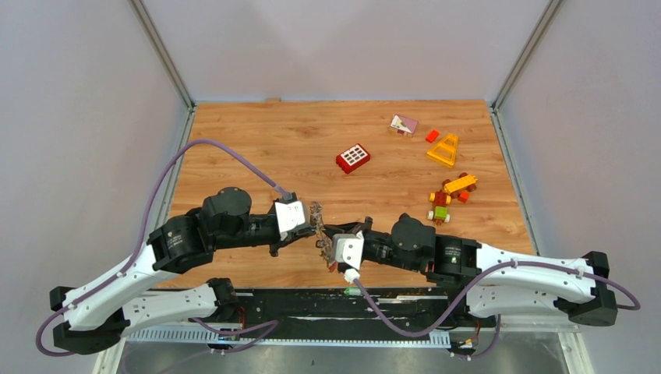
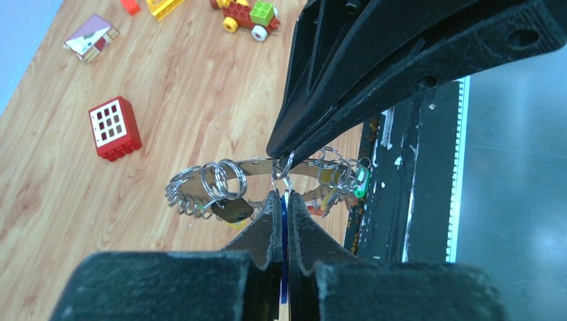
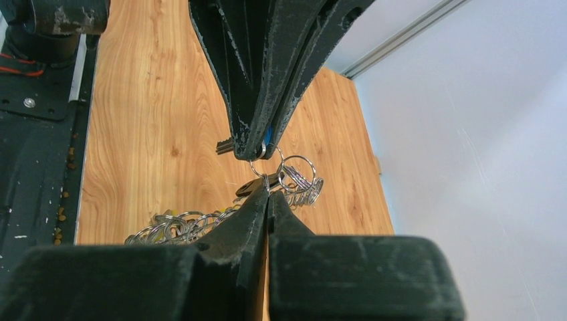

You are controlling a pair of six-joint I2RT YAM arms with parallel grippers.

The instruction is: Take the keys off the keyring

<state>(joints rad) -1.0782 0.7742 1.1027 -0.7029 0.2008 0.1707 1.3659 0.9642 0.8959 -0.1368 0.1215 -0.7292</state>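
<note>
The light wooden table (image 1: 257, 148) carries the 2 black arms, which meet well above it. The left gripper (image 2: 281, 200) is clenched on 1 blue-headed key (image 3: 224, 146), its blue plastic showing between the fingers. The right gripper (image 3: 267, 194) is pinched tight on the large grey metal keyring (image 2: 257, 162), which hangs in the air between the 2 tools, roughly level, high above the wood.

The task looks barely begun. The small silver metal keys (image 2: 190, 197) crowd the ring on their little split rings, and no freed key shows anywhere in the 3 views. The pinched key appears to be joined to the band by its split ring, so working that link off the band is likely the step in hand, with nearly the whole bunch left after it.

Well apart, towards the far right, lie a yellow triangular brick (image 1: 443, 149), a red windowed brick (image 1: 353, 158), a small brick-built toy vehicle (image 1: 448, 196) and a pink house tile (image 1: 403, 125). None of them obstructs. The crowding neighbour keys beside the grip are the likelier hindrance.
</note>
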